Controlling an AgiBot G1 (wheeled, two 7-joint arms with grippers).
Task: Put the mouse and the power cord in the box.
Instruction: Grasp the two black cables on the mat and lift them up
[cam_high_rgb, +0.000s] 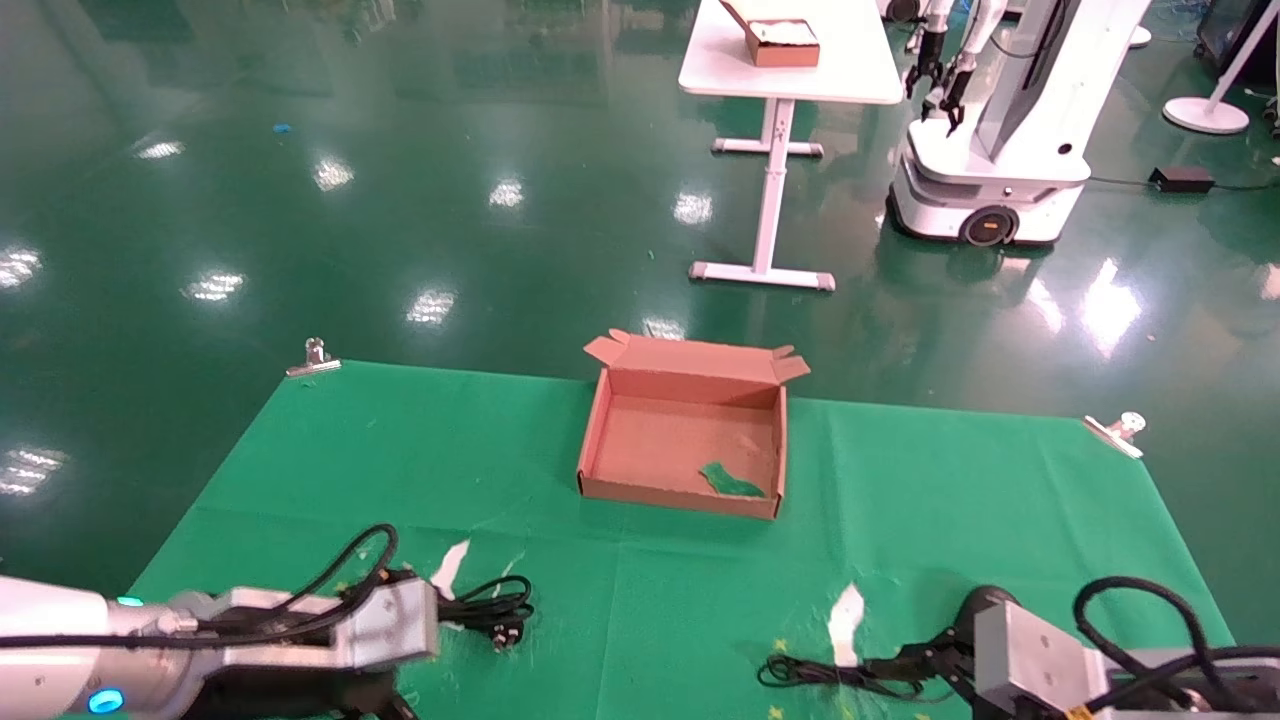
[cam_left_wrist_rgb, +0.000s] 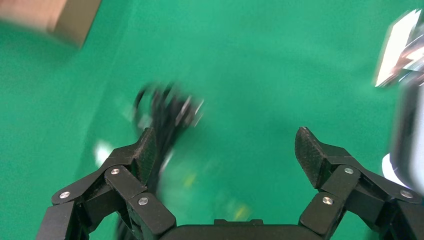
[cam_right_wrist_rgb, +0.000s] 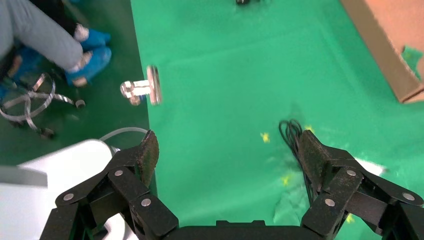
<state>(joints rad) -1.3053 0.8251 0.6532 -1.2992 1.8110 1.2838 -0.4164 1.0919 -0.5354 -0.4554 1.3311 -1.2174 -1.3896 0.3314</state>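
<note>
The open brown box (cam_high_rgb: 690, 430) stands mid-table on the green cloth, lid hinged back. The power cord (cam_high_rgb: 492, 604) lies coiled at the near left and shows as a blurred black bundle (cam_left_wrist_rgb: 167, 107) in the left wrist view. My left gripper (cam_left_wrist_rgb: 227, 150) is open just short of it, with the cord beside one finger (cam_left_wrist_rgb: 145, 152). The mouse's thin looped cable (cam_high_rgb: 805, 672) lies at the near right. My right gripper (cam_right_wrist_rgb: 227, 150) is open above the cloth, the cable loops (cam_right_wrist_rgb: 292, 132) beside one finger (cam_right_wrist_rgb: 312, 157). The mouse body is hidden.
A green scrap (cam_high_rgb: 733, 482) lies inside the box. White tape patches (cam_high_rgb: 450, 565) (cam_high_rgb: 847, 612) mark the cloth, and metal clips (cam_high_rgb: 313, 360) (cam_high_rgb: 1118, 432) hold its far corners. Beyond stand a white table (cam_high_rgb: 790, 75) and another robot (cam_high_rgb: 1000, 130). A person's feet (cam_right_wrist_rgb: 85, 55) are beside the table.
</note>
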